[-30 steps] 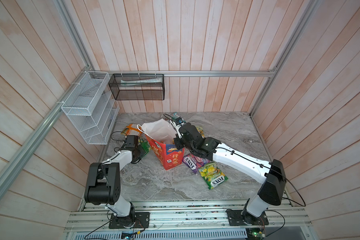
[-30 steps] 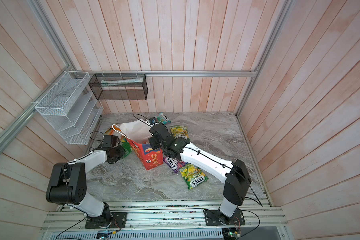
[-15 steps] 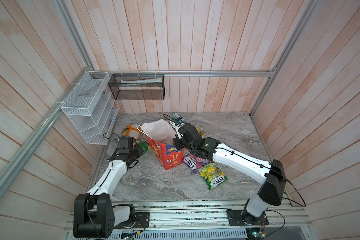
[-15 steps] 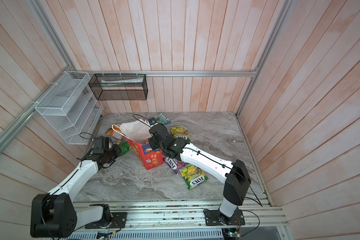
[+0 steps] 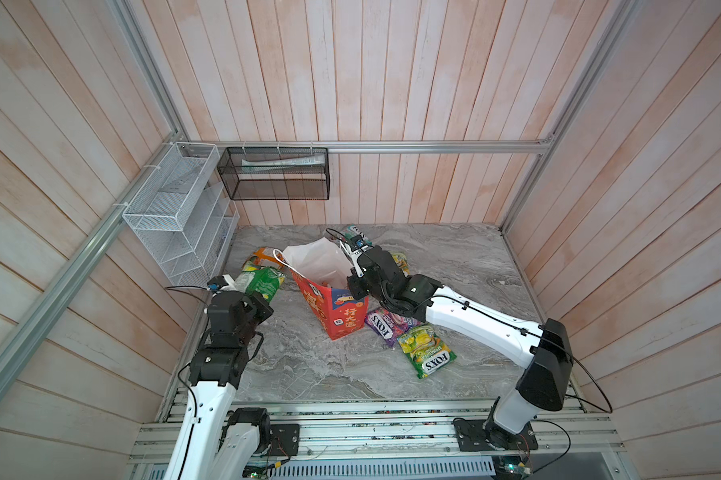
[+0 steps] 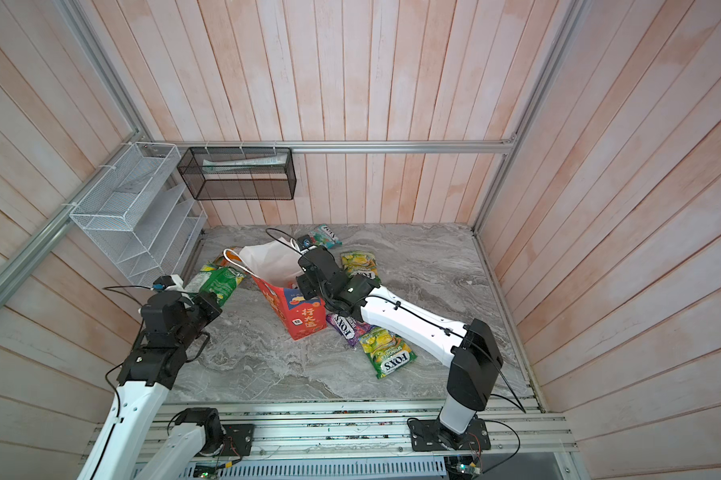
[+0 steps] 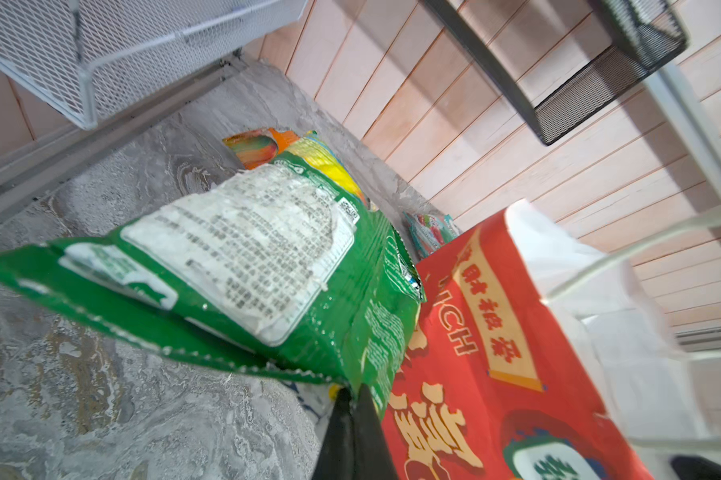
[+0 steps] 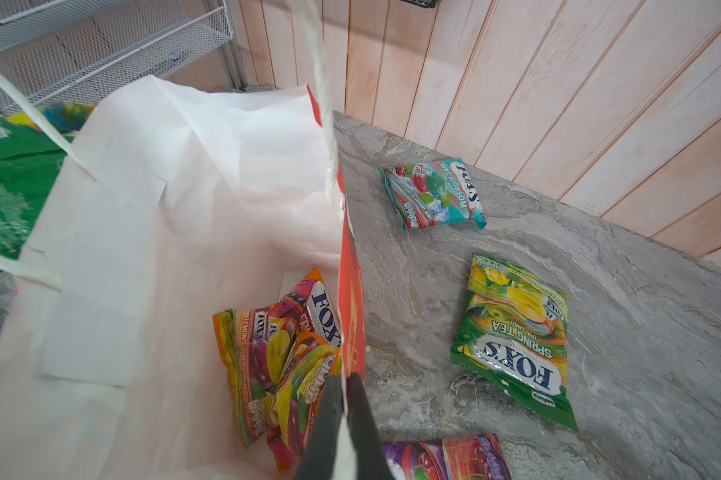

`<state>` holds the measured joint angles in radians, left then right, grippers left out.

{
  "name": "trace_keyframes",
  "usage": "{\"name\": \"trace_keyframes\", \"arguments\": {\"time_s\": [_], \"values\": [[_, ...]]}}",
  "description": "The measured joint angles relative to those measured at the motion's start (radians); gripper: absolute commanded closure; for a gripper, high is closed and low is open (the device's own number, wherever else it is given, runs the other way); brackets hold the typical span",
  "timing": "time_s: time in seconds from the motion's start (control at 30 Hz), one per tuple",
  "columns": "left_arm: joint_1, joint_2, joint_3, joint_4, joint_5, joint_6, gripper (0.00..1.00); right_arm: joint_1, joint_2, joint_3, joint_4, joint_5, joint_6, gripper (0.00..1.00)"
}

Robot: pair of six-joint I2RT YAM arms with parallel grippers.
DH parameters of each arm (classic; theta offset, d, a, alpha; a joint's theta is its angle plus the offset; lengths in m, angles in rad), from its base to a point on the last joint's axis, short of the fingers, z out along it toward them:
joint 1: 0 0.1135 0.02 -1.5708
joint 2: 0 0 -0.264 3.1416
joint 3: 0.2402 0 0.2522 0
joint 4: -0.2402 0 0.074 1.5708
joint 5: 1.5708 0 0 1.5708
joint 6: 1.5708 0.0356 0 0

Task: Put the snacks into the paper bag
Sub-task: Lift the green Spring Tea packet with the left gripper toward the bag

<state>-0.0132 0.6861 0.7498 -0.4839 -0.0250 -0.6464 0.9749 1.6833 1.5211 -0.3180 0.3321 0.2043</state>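
Observation:
The red paper bag stands open mid-table, white inside. My right gripper is shut on its right rim. Three snacks lie at its bottom. My left gripper is shut on a corner of a green snack pouch, which hangs above the table just left of the bag; both top views show this pouch. On the table lie a purple pouch, a yellow-green pouch, a teal pouch, another yellow-green pouch and an orange pouch.
A white wire rack hangs on the left wall close to my left arm. A black mesh basket hangs on the back wall. Wooden walls close in the table on three sides.
My left gripper has closed on the green pouch and the left arm has risen, lifting the pouch off the table. The right arm and the bag have stayed still.

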Motion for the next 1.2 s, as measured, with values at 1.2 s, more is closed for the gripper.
{"name": "trace_keyframes", "arguments": {"time_s": [1.2], "values": [[-0.264,0.212,0.553,-0.07,0.222,0.069,1.0,0.004,0.0,0.009,-0.015,0.0,-0.017,1.0]]}}
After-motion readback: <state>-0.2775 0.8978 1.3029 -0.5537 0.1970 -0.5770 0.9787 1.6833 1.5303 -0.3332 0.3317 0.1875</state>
